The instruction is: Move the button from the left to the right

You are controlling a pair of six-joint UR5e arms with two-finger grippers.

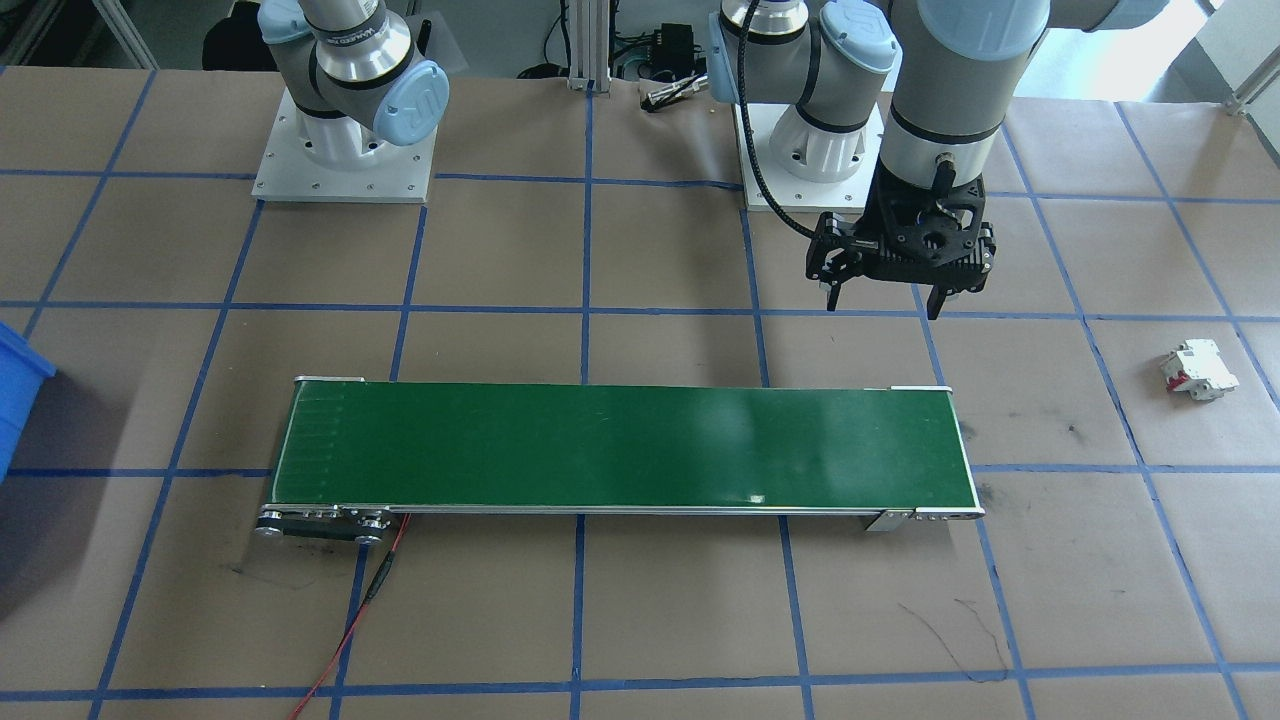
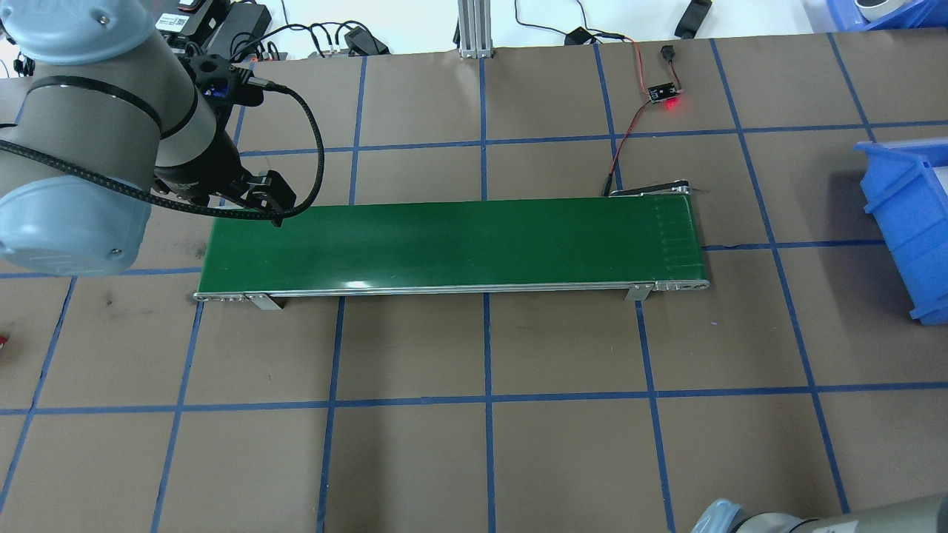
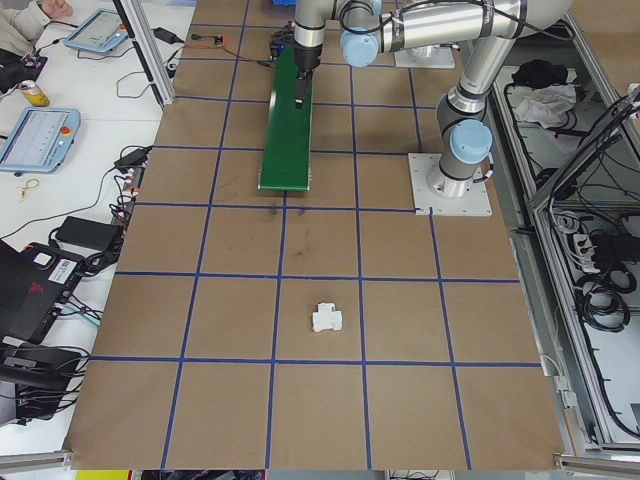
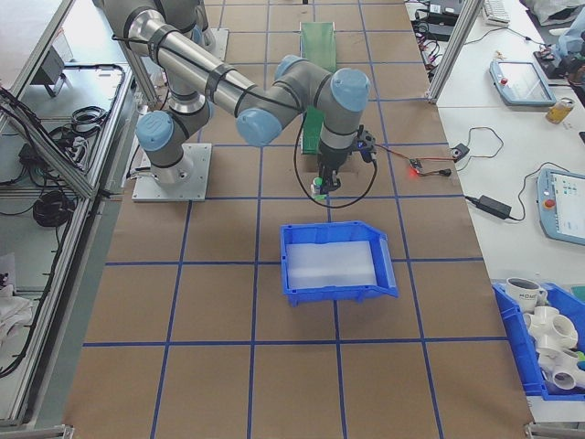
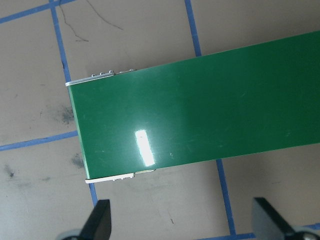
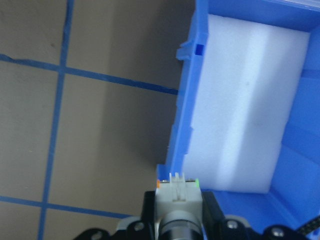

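The button point(image 6: 178, 192), a white boxy base with a green edge, sits clamped between the black fingers of my right gripper point(image 6: 178, 202). In the exterior right view the button point(image 4: 317, 188) hangs under the near arm, above the table between the conveyor's end and the blue bin point(image 4: 338, 274). From the right wrist, the bin's near wall point(image 6: 187, 110) lies just ahead of the button. My left gripper point(image 1: 884, 305) is open and empty, hovering beside the other end of the green conveyor belt point(image 1: 620, 445); its fingertips point(image 5: 100, 220) are off to one side of the belt.
A white breaker block with red parts point(image 1: 1198, 370) lies on the brown paper on the robot's left side. A red wire point(image 1: 350, 620) runs off the conveyor's end. White foam lines the bin point(image 2: 900, 222). A lit controller board point(image 2: 663, 92) lies beyond the belt.
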